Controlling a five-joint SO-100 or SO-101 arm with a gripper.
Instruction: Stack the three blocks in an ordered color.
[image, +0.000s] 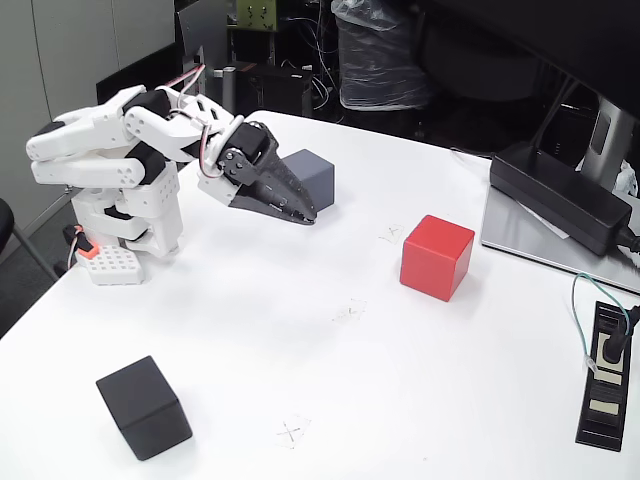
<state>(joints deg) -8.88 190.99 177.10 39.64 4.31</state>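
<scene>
On the white table, a bright red block (437, 257) sits right of centre. A slate blue-grey block (313, 176) stands farther back, partly hidden behind my gripper. A black block (145, 407) rests near the front left. My gripper (303, 214), with dark fingers on a white arm, hovers just in front of the blue-grey block, its tips pointing right and down. The fingers lie together with nothing between them.
The arm's white base (130, 225) is clamped at the table's left edge. A long black power brick (562, 195) lies on a monitor stand at the right. A black power strip (608, 375) with a cable sits at the right edge. Small pencil crosses (292, 432) mark the tabletop.
</scene>
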